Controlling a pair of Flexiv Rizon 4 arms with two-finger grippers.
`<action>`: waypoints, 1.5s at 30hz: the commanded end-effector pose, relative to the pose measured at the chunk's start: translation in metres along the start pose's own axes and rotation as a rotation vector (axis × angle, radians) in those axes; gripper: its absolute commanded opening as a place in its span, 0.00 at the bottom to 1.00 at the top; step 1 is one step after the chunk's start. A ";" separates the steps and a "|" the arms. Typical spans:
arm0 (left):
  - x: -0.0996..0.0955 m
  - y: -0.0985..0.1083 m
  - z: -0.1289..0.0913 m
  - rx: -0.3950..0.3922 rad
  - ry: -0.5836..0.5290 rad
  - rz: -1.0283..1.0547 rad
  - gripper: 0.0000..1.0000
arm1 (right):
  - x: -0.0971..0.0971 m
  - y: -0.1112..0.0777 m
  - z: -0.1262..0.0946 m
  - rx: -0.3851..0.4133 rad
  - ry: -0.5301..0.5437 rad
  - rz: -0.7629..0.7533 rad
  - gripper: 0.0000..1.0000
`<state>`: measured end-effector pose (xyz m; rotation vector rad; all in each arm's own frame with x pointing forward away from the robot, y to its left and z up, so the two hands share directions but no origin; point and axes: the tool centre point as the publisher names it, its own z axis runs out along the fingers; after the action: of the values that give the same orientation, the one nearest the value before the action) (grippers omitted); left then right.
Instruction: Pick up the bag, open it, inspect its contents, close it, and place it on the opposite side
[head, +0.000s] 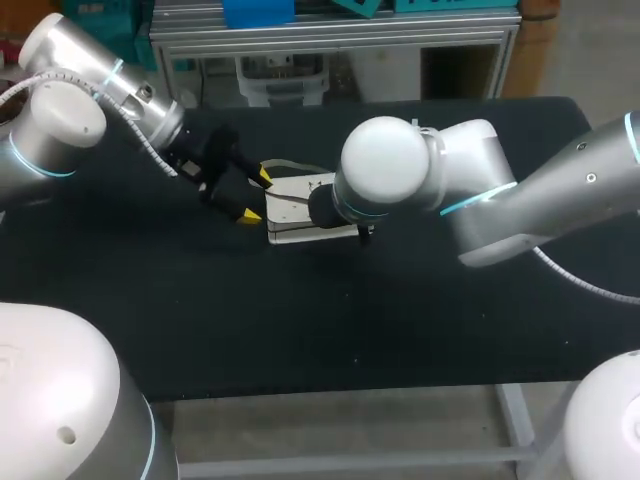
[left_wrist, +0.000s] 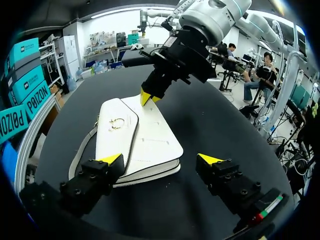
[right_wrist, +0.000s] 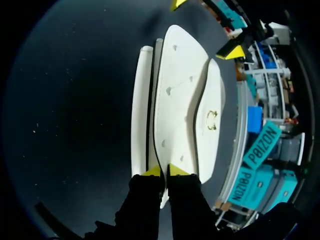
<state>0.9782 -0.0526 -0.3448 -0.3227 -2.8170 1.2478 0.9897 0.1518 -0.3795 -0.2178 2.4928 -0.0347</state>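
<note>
A white flap bag (head: 300, 205) with a gold ring clasp (left_wrist: 117, 123) lies flat on the black table. Its grey strap (left_wrist: 80, 155) trails beside it. My right gripper (right_wrist: 165, 171) is at one short end, its yellow tips pinched together on the thin edge of the bag (right_wrist: 175, 100). From the other arm it shows as a yellow point (left_wrist: 146, 97) at the bag's far end. In the head view the right wrist (head: 390, 165) hides those fingers. My left gripper (left_wrist: 160, 160) stands wide open at the opposite end, one tip over the flap corner, the other beside the bag (left_wrist: 150, 145).
The black tabletop (head: 350, 320) stretches wide in front of and to the right of the bag. Its front edge (head: 350, 392) runs across the lower part of the head view. Both arms crowd the bag's two short ends.
</note>
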 end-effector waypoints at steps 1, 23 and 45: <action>-0.002 0.001 -0.001 0.044 0.000 0.040 1.00 | 0.003 0.003 0.000 -0.010 0.003 0.004 0.00; -0.021 -0.020 -0.018 0.015 -0.198 0.278 1.00 | 0.003 0.003 0.000 -0.010 0.003 0.004 0.00; -0.019 -0.031 0.037 -0.010 -0.485 0.612 0.48 | 0.003 0.003 0.000 -0.010 0.003 0.004 0.00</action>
<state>0.9883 -0.0996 -0.3405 -1.1336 -3.1751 1.4412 0.9872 0.1538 -0.3800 -0.2170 2.4980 -0.0221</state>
